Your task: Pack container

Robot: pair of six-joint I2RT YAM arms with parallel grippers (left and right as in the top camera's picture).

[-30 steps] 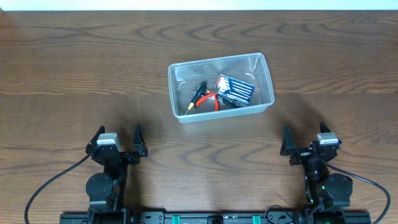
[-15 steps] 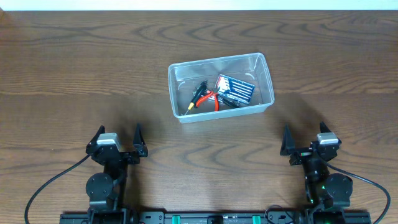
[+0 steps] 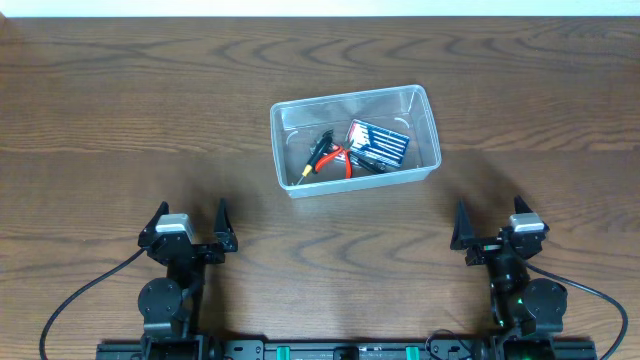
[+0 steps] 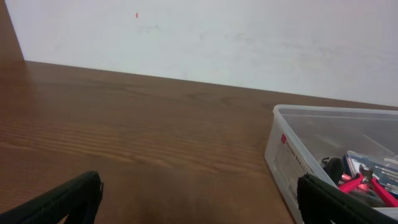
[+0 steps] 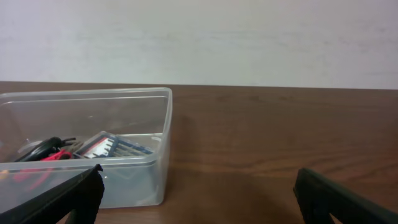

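The brown wood-grain desk (image 3: 120,120) fills the overhead view, with a pale wall along its far edge. The clear plastic container (image 3: 345,98) sits on it a little right of the middle, turned slightly askew and well apart from both arms. From the left wrist view its near corner (image 4: 283,162) shows at the right. From the right wrist view it (image 5: 143,180) stands at the left.

The two arms rest at the near edge of the desk, one on each side, with black cables curving away from their bases. The left pincer (image 3: 192,204) is spread wide with nothing between its fingers, only bare desk showing in the gap (image 4: 198,183). The right pincer (image 3: 489,205) is equally wide and holds nothing (image 5: 199,174).

Inside the container, a dark blue packet with pale stripes (image 3: 379,143) lies toward the right half. Red-handled pliers (image 3: 338,158) lie just beside it near the middle. A small black tool with a yellow tip (image 3: 313,158) lies at the left, touching the pliers.
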